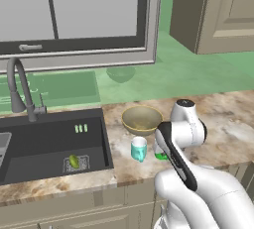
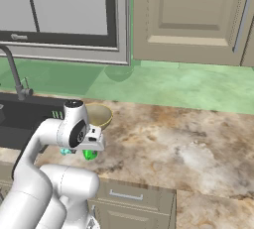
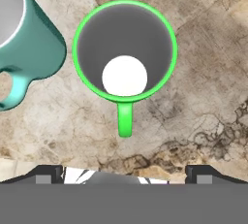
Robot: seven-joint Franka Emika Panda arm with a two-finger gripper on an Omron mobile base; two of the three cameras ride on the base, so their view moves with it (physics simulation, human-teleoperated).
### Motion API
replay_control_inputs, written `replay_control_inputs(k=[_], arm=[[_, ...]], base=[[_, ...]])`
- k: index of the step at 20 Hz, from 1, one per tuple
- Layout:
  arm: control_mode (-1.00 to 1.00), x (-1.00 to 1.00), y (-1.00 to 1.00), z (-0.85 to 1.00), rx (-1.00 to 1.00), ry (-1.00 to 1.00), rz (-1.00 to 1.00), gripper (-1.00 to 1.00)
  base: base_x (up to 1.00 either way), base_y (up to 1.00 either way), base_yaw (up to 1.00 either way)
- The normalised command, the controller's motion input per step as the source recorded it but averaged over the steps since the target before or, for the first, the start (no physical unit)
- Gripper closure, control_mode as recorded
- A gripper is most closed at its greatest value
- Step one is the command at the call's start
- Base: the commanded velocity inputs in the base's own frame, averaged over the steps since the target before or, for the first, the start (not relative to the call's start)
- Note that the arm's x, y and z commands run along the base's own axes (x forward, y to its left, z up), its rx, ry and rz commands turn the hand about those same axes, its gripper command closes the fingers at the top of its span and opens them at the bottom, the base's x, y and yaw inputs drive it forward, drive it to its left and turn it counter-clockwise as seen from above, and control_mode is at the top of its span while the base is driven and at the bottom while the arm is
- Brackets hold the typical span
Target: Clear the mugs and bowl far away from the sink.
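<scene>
Marbled desk (image 1: 233, 124) beside the sink (image 1: 44, 143): pincer (image 3: 124, 177), jaws apart, was positioned above the green mug (image 3: 125, 48), teal mug (image 3: 29, 43) alongside.

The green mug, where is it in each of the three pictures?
Left base view: the green mug peeks out low and right of centre, half hidden behind the white arm.
Right base view: it sits left of centre, just under the hand.
Hand view: it is upper middle, seen from above, handle pointing down.
Shared landmark: the teal mug right beside it.
</scene>
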Motion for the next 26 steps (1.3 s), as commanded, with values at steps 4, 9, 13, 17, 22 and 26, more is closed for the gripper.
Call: replay_control_inputs(k=[4, 9, 13, 17, 22, 26], arm=[[-1.0, 0.23, 0.0, -0.11, 0.0, 0.0, 0.0, -1.0], [-1.0, 0.21, 0.0, -0.19, 0.0, 0.0, 0.0, -1.0], [-1.0, 0.08, 0.0, -0.19, 0.0, 0.0, 0.0, -1.0], [-1.0, 0.04, 0.0, -0.29, 0.0, 0.0, 0.0, -1.0], [-1.0, 0.0, 0.0, -0.29, 0.0, 0.0, 0.0, -1.0], [-1.0, 0.0, 0.0, -0.41, 0.0, 0.0, 0.0, -1.0]], base=[[0.0, 0.0, 0.0], [0.0, 0.0, 0.0], [0.0, 0.0, 0.0], [0.0, 0.0, 0.0], [0.0, 0.0, 0.0], [0.0, 0.0, 0.0]])
